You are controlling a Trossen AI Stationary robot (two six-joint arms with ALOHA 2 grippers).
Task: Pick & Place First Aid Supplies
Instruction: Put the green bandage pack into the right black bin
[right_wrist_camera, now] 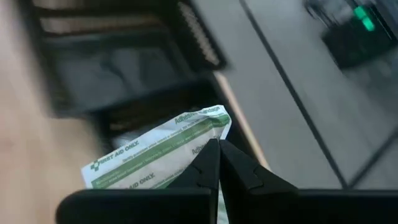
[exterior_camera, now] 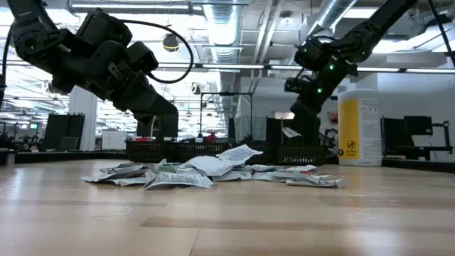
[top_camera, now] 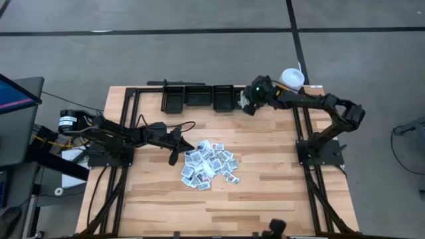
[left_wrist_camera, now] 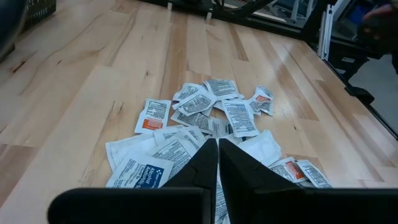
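Observation:
The first aid supplies lie in a loose heap point(top_camera: 209, 164) mid-table, white packets with grey-blue print, a few with orange point(left_wrist_camera: 205, 115) point(exterior_camera: 213, 171). My left gripper point(top_camera: 174, 147) point(left_wrist_camera: 217, 144) is shut and hovers above the heap's left side, touching nothing. My right gripper point(top_camera: 248, 104) point(right_wrist_camera: 218, 144) is raised at the far edge, over the rightmost of four black bins point(top_camera: 224, 99). It is shut on a green-striped packet point(right_wrist_camera: 158, 155) point(exterior_camera: 290, 132). My right gripper pinches the green-striped packet between its two fingers at one end point(right_wrist_camera: 208, 134); the fingers hide the spot itself. The packet is lifted clear of the table, crumpled at the held end, and sticks out beyond and below the fingertips.
Four black bins point(top_camera: 199, 97) point(right_wrist_camera: 118, 68) stand in a row along the far edge. A tall white-and-yellow canister point(top_camera: 292, 78) point(exterior_camera: 359, 126) stands at the far right behind my right arm. Bare wood lies on the table's near half point(top_camera: 219, 206).

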